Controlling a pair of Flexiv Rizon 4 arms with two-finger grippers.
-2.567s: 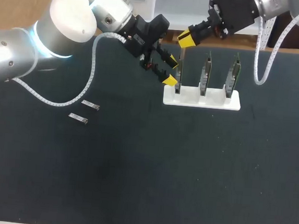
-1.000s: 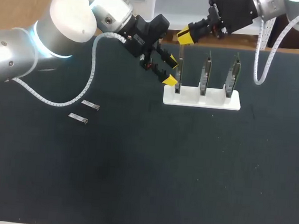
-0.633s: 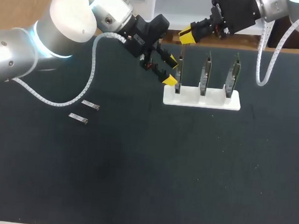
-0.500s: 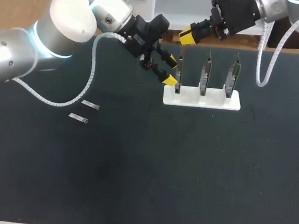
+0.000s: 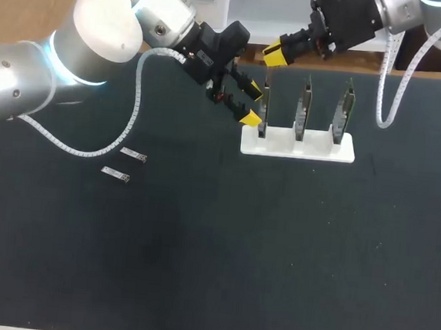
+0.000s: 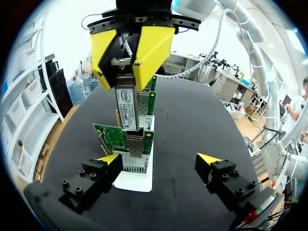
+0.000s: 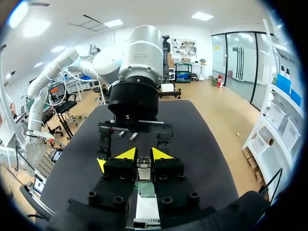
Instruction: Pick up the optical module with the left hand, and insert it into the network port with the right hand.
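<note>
Dark tabletop, card rack, right end effector clamping optical module, left end effector spread beside rack

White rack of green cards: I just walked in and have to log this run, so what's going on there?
The right gripper is shut on an optical module, holding it upright over the network card at the end of the white rack. The module's lower end is at the card's port; how far in, I cannot tell. The left gripper is open beside that card's base, holding nothing. Two spare modules lie on the table, apart from the rack.
</note>
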